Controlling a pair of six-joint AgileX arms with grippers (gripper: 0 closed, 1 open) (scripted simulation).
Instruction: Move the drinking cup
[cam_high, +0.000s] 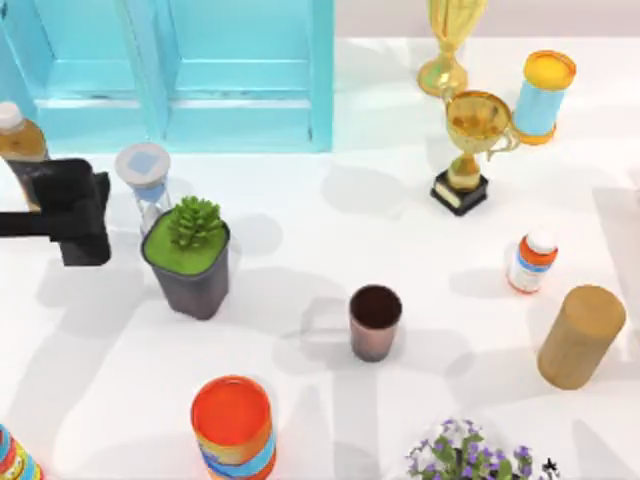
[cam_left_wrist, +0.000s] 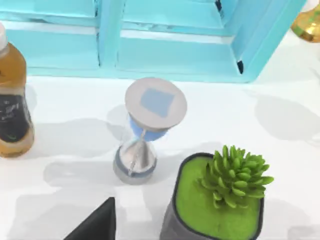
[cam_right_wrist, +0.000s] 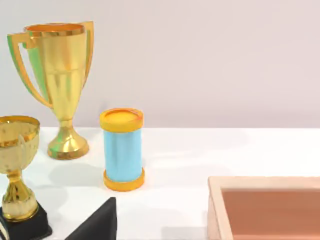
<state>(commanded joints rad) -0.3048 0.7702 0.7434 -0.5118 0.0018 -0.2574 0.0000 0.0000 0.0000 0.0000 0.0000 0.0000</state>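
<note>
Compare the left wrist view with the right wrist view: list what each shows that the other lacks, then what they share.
Left wrist view alone: an hourglass, a potted succulent, an amber bottle and the turquoise cabinet.
Right wrist view alone: a smaller trophy on a black base, a blue can with orange ends and a tan tray.
Shared: a tall gold trophy (only its base in the left wrist view), the white table and a dark finger at the frame edge.

My black left arm (cam_high: 60, 210) reaches in level from the top view's left edge, its blocky wrist end over the table; one dark fingertip corner (cam_left_wrist: 95, 222) shows in each wrist view.
</note>
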